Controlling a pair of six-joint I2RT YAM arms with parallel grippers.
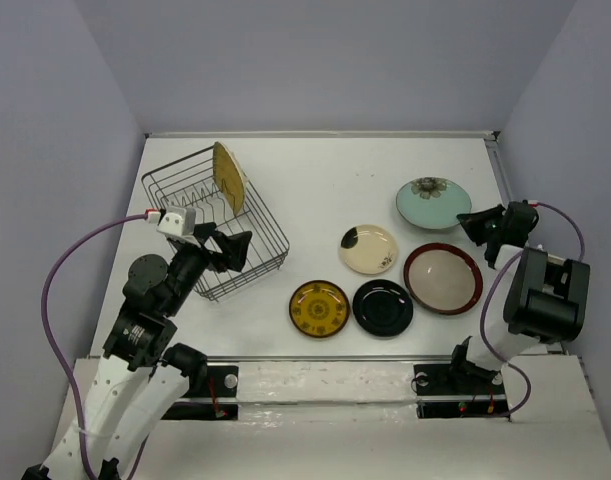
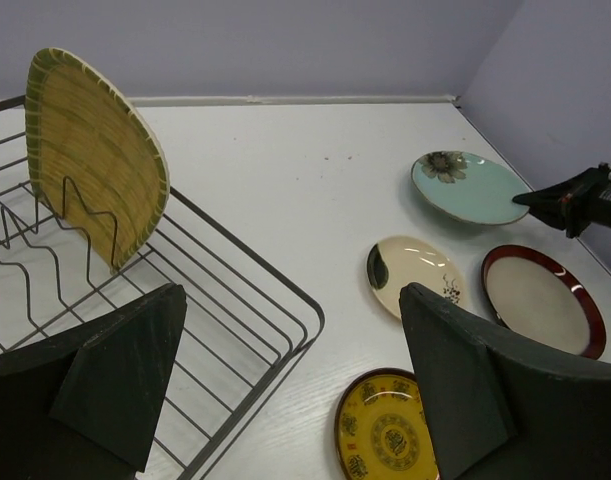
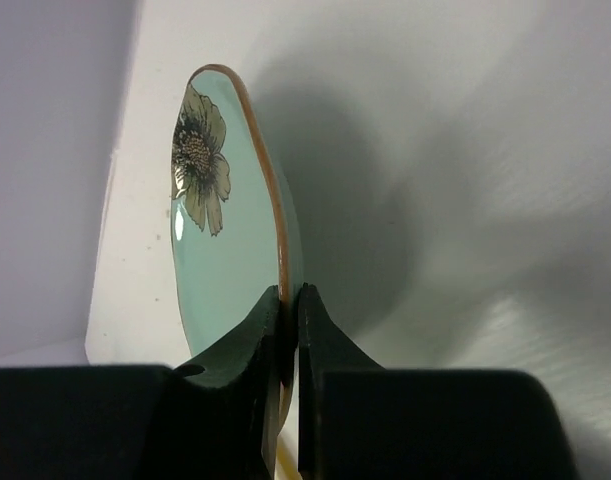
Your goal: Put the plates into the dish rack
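The wire dish rack (image 1: 266, 215) stands at the left with the yellow ribbed fan-shaped plate (image 1: 228, 176) upright between its prongs; both show in the left wrist view (image 2: 275, 290) (image 2: 95, 150). My left gripper (image 1: 232, 250) is open and empty over the rack's near right corner. My right gripper (image 1: 472, 225) is shut on the rim of the pale teal plate (image 1: 432, 203), seen edge-on in the right wrist view (image 3: 230, 230). The cream plate with dark patches (image 1: 368, 248), the red-rimmed cream plate (image 1: 442, 278), the black plate (image 1: 383, 306) and the yellow patterned plate (image 1: 319, 308) lie flat on the table.
The table's back wall and side walls enclose the white surface (image 1: 325, 180). The right arm's body (image 1: 545, 295) stands beside the red-rimmed plate.
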